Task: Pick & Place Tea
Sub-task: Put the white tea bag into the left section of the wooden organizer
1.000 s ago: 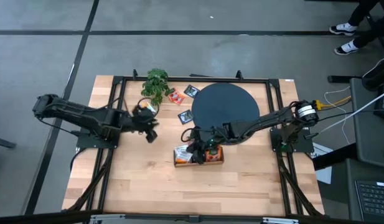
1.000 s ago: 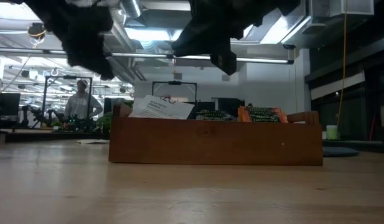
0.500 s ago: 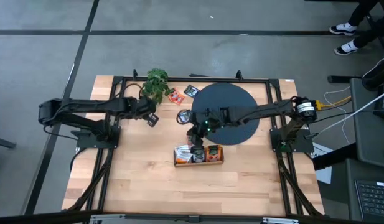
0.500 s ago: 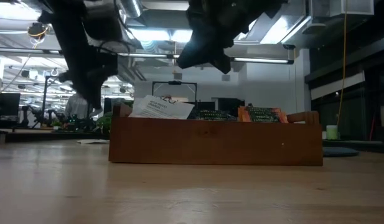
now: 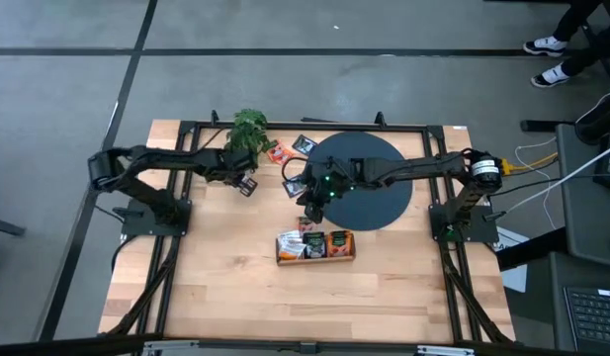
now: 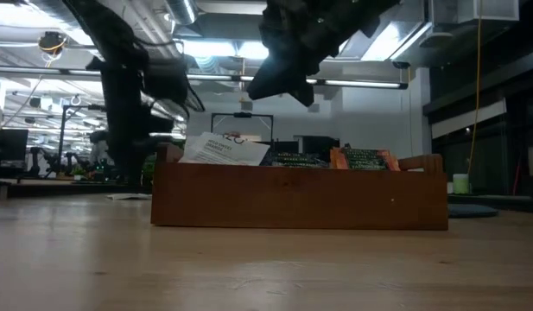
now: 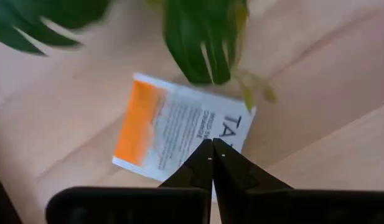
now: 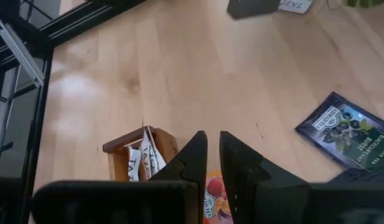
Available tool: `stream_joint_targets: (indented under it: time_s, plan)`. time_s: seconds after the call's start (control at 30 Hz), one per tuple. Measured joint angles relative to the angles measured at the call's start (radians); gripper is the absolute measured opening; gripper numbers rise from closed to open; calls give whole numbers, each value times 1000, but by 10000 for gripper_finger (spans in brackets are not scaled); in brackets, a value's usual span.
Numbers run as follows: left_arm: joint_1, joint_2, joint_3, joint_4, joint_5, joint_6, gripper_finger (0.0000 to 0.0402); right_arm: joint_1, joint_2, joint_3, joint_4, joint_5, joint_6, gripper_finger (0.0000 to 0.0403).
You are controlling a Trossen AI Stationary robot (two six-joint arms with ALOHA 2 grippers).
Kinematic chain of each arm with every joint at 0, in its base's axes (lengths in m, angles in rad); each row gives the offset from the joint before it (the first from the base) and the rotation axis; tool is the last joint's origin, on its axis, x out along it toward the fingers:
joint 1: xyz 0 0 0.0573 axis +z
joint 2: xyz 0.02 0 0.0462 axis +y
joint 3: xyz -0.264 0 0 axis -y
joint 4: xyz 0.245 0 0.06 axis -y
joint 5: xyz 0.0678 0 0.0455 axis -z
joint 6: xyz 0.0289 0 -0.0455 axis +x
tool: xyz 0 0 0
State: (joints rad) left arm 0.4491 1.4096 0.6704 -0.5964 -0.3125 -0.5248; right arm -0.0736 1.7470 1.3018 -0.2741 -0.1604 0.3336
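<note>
While poised beside the plant point(image 5: 248, 130), left hand point(image 5: 247, 186) shut, empty, over a white-orange tea packet point(image 7: 179, 134) on the counter point(image 5: 225, 287), leaves partly overhanging. Right hand point(image 5: 312, 205), nearly closed and empty, between black disc point(image 5: 374, 203) and wooden box point(image 5: 315, 247) of tea. More packets point(image 5: 280, 153) near the plant.

My two arms are dark, near black, built of slim jointed links on black bases bolted to a black frame. My right arm point(image 5: 423, 178) carries a silver-and-yellow cylinder by its base, white and yellow cables trailing off, small green lights near the wrist. My left arm point(image 5: 156, 163) has loose black cable. Fingers point(image 7: 198, 168) are dark, tapering wedges.
</note>
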Motion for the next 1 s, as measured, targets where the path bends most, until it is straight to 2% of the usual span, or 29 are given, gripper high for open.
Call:
stream_joint_targets:
  time_s: [0.1, 0.33, 0.57, 0.67, 1.0]
  plan:
    - [0, 56, -1, -2, 5, -1, 3, -10, 0, 0, 0, -1, -1, 47]
    - [0, 98, 4, 2, 130, -14, 3, -17, 0, 0, 0, -16, 2, 47]
    - [-7, 101, 1, 114, 388, -135, 3, -16, 0, 0, 36, -18, 26, 47]
    - [-16, 105, -1, 205, 417, -214, 2, -16, 0, -1, 52, -18, 27, 47]
    - [-30, 106, -45, 563, 421, -454, 3, -16, 0, -1, 73, -18, 54, 47]
